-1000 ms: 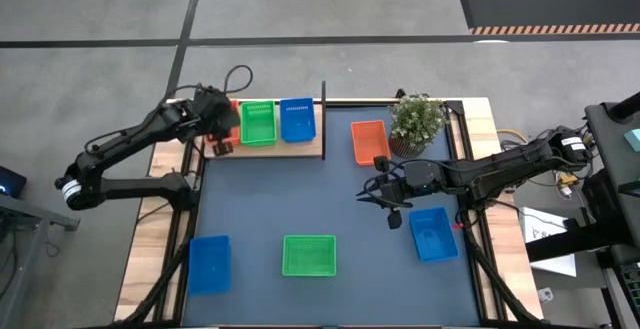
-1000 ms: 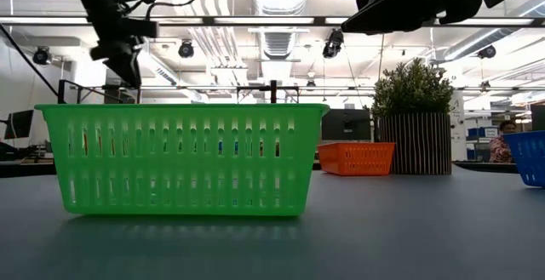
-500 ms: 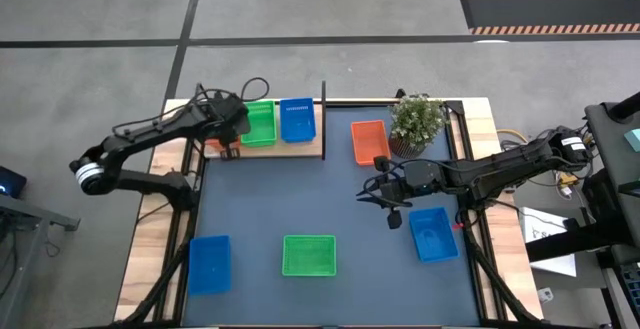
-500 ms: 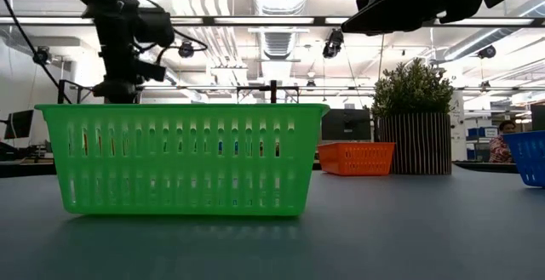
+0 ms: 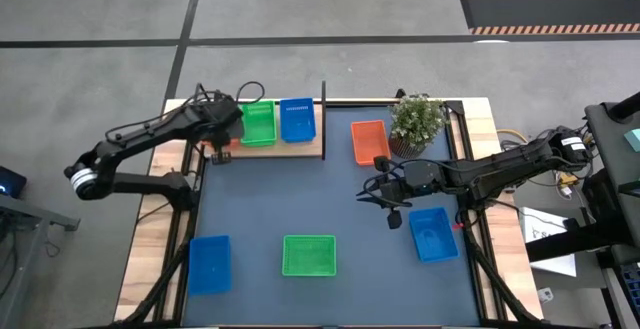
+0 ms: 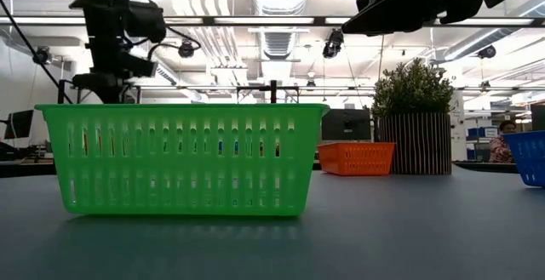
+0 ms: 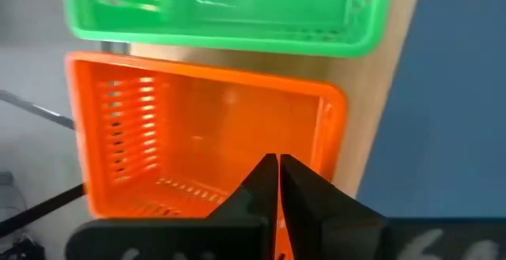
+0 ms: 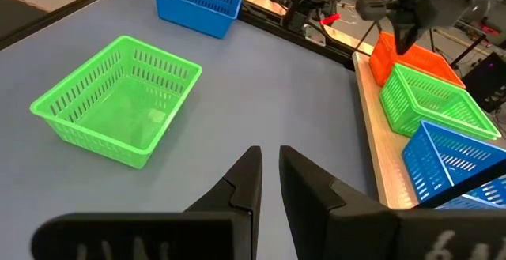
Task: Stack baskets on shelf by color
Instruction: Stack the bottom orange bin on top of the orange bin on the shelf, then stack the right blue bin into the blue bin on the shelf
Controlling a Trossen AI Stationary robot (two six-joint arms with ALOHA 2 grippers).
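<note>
The wooden shelf [image 5: 300,148] lies at the table's far left with a black post [image 5: 323,119] at its right end. On it stand a red-orange basket [image 7: 205,141], a green basket [image 5: 258,123] and a blue basket [image 5: 296,119], side by side. My left gripper [image 7: 277,165] is shut above the red-orange basket's inside, nothing between its fingers. Another red-orange basket [image 5: 369,141], two blue ones [image 5: 433,233] [image 5: 209,263] and a green one [image 5: 308,255] rest on the dark mat. My right gripper [image 8: 269,161] hovers over the mat, its fingers a little apart and empty.
A potted plant [image 5: 417,121] stands at the far right, beside the red-orange basket on the mat. The middle of the mat [image 5: 300,194] is bare between the shelf and the near baskets. The table's wooden edges [image 5: 150,229] frame the mat.
My left gripper has shifted a little over the shelf's left end, above the red-orange basket, and has come down somewhat. The baskets and my right arm have kept still.
</note>
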